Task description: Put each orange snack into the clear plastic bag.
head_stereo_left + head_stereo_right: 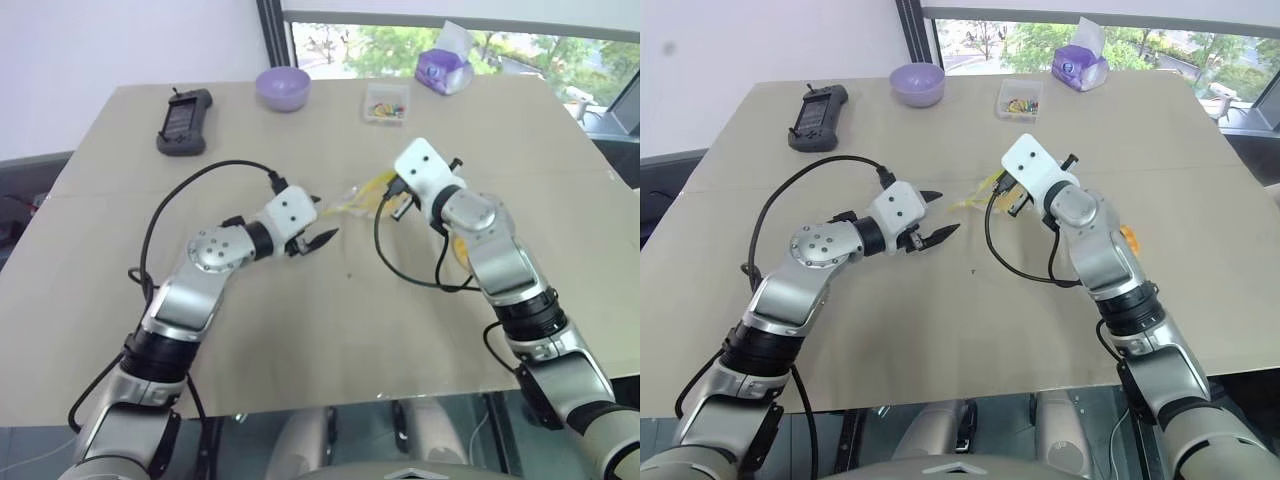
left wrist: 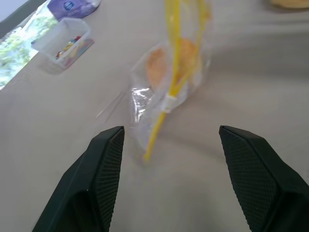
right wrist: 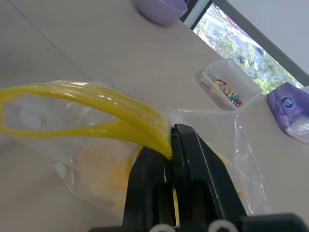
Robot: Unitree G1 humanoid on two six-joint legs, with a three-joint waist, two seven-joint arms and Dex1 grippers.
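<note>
Right fingers (image 3: 171, 145) pinching bag's (image 3: 96, 140) seal edge

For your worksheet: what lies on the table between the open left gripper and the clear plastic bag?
Nothing: bare table separates the left gripper from the clear plastic bag, as the left wrist view shows.

The middle of the table (image 1: 300, 340) is bare, so a gripper can pass freely there, in front of both arms. Between the open left gripper (image 1: 322, 238) and the right gripper (image 3: 170, 145) hangs the clear plastic bag (image 2: 166, 92), and this narrows the gap between them. At the far edge stand the black controller (image 1: 184, 121), the purple bowl (image 1: 283, 87), the small clear box (image 1: 386, 102) and what seems to be a tissue pack (image 1: 445, 68), with open lanes between them.
</note>
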